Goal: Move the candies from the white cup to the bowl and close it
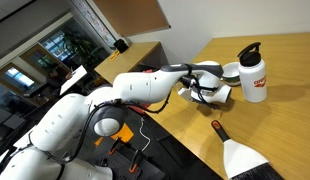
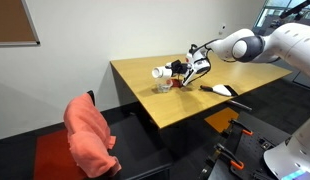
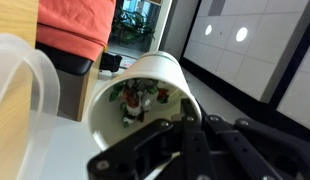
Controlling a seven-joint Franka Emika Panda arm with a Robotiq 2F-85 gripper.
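My gripper is clamped on the white cup, tipped sideways over the table near its arm-side edge. The candies lie inside. I can't make out the bowl, so a misaimed pour could scatter them.

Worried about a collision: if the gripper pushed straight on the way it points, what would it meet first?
The gripper is shut on the white cup, so that lies ahead. Past it, no object looks close; the white bottle is behind the gripper.
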